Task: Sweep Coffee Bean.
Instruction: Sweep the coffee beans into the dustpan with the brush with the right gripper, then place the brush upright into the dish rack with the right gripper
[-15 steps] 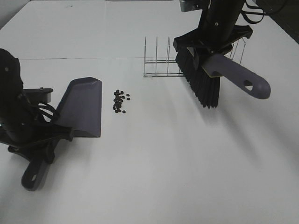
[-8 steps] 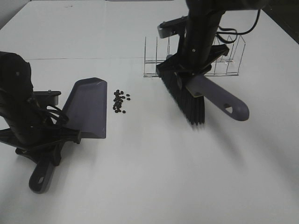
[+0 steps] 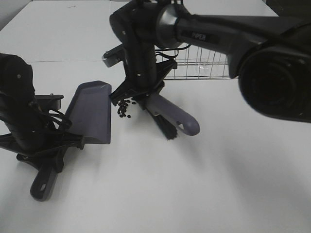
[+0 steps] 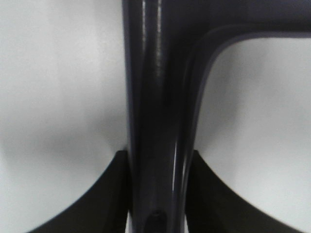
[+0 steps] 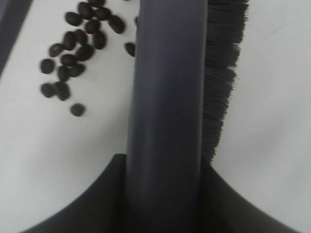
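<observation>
The coffee beans (image 3: 124, 108) lie in a loose dark cluster on the white table, just right of the grey-purple dustpan (image 3: 90, 114). My left gripper (image 3: 48, 151) is shut on the dustpan's handle (image 4: 155, 111), with the pan's open edge facing the beans. My right gripper (image 3: 142, 93) is shut on the brush's grey-purple handle (image 3: 176, 119) and holds it right beside the beans on their right. The black bristles (image 3: 165, 128) point down at the table. In the right wrist view the beans (image 5: 73, 53) sit left of the handle (image 5: 165, 97) and the bristles (image 5: 223, 73) right of it.
A wire rack (image 3: 201, 65) stands behind the right arm, at the back of the table. The dustpan's rim shows at the corner of the right wrist view (image 5: 8, 19). The table's front right is white and bare.
My right arm has carried the brush left, from by the wire rack to just right of the beans. The dustpan edged slightly right earlier and now holds still. The beans have not moved.
</observation>
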